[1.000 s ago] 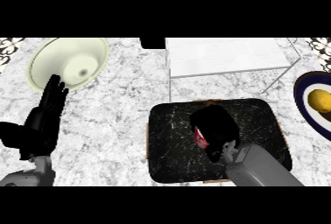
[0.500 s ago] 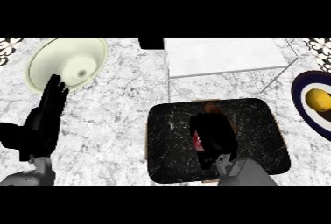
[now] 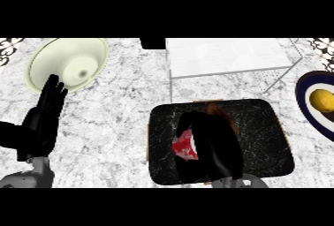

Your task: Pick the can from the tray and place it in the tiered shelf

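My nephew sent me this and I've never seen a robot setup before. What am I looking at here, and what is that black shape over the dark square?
This is the view from a humanoid robot's head, looking steeply down at a marble counter. The black shape is its right hand, fingers curled round a red and white can above a dark tray. Its left hand rests open at the left, fingers up. Behind the tray stands a white tiered shelf, where the can should go. A pale bowl sits at the upper left, and a dark plate holding something yellow, perhaps a lemon, at the right edge.
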Robot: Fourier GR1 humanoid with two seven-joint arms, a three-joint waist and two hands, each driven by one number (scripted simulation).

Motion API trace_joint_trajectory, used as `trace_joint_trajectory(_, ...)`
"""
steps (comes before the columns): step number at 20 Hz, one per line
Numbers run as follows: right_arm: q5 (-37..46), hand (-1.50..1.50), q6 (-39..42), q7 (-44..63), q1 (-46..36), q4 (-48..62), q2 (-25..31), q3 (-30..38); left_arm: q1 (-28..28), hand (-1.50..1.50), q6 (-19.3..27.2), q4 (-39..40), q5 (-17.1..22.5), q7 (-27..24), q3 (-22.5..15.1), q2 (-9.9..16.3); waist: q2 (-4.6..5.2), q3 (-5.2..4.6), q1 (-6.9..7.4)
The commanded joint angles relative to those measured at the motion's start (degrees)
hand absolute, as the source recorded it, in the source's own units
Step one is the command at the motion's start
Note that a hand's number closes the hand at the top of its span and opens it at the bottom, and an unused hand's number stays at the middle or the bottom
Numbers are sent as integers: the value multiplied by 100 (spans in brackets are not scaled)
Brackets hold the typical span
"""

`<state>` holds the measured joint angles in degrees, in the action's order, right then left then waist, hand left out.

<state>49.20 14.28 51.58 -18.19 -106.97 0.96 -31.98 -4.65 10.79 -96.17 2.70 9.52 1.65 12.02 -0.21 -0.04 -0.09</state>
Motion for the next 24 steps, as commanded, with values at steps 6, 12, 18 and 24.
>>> trace_joint_trajectory(6,174,150,193,1669,-1248,-1534,-93,938,-3,0,57,61,-112,-82,-28,-101,-6,-1,-27)
trace_joint_trajectory(12,290,150,792,1831,-1689,-1678,51,1499,272,0,-63,-175,-67,-76,-41,-122,-6,0,5)
trace_joint_trajectory(18,-23,150,683,1085,-2242,-931,349,2729,248,0,-209,-168,-29,-66,110,-3,13,2,33)
trace_joint_trajectory(24,159,150,-398,19,-2221,330,317,3116,-90,0,-148,206,-123,-242,207,-114,31,2,38)
